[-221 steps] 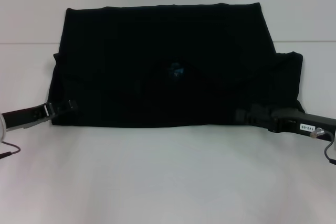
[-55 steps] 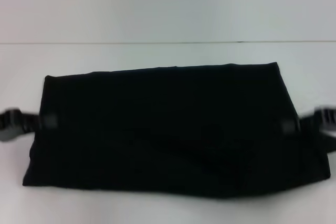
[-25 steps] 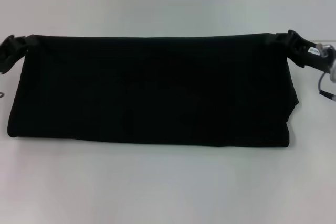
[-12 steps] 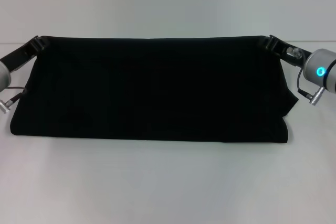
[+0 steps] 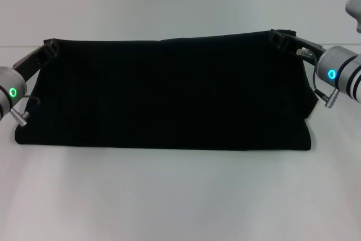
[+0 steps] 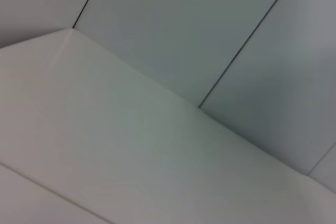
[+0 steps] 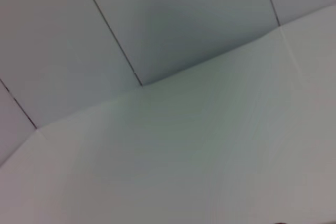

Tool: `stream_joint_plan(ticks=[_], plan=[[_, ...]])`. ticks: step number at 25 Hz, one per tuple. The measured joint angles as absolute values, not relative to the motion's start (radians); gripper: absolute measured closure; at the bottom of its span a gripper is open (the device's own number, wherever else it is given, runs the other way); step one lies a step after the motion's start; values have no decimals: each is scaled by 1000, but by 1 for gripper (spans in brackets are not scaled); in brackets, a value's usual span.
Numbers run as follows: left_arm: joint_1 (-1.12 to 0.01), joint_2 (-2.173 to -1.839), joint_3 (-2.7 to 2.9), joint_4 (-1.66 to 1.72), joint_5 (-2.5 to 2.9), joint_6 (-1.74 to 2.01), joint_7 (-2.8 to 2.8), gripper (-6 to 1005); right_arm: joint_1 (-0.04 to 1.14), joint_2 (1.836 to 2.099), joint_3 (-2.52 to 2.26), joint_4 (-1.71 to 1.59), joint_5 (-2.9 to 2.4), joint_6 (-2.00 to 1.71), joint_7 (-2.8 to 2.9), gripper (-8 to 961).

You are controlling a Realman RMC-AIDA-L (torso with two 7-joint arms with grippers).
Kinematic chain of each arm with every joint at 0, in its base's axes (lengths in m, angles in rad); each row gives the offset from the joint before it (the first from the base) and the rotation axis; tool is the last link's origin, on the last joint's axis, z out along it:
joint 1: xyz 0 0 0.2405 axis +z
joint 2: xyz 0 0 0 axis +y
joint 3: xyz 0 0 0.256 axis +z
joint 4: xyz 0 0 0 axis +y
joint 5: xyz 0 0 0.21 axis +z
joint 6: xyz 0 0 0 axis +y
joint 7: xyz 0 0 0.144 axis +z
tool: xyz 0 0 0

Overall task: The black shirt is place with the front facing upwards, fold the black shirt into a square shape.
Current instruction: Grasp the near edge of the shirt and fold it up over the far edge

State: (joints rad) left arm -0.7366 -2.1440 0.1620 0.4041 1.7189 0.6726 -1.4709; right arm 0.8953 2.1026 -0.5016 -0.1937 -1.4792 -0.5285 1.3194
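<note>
Gripping the far corners of the black shirt [image 5: 169, 91], left gripper [image 5: 49, 46] and right gripper [image 5: 277, 36], fingertips lost against dark cloth, shirt folded wide across the white table [image 5: 180, 196], lettering hidden, wrist views showing only bare wall panels.

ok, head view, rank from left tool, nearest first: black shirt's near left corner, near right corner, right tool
1. Near left corner of the black shirt, same side as the left tool.
2. The right tool, far right.
3. Near right corner.
</note>
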Motion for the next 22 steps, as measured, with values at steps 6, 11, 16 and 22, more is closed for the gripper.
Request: stream_joint_plan(ticks=[6, 11, 16, 22], plan=[[-723, -2147, 162, 381, 1654, 675, -1412, 797, 885, 2101, -502, -180, -1430, -544, 1307, 584], [-713, -2147, 163, 373, 1654, 679, -1414, 786, 884, 2100, -495, -172, -1428, -563, 1308, 362], [-692, -2147, 163, 368, 1653, 740, -1421, 463, 866, 2097, -490, -166, -1403, -615, 1335, 157], [-649, -2139, 162, 359, 1658, 885, -1455, 214, 862, 2088, -516, -178, -1414, -545, 1457, 54]])
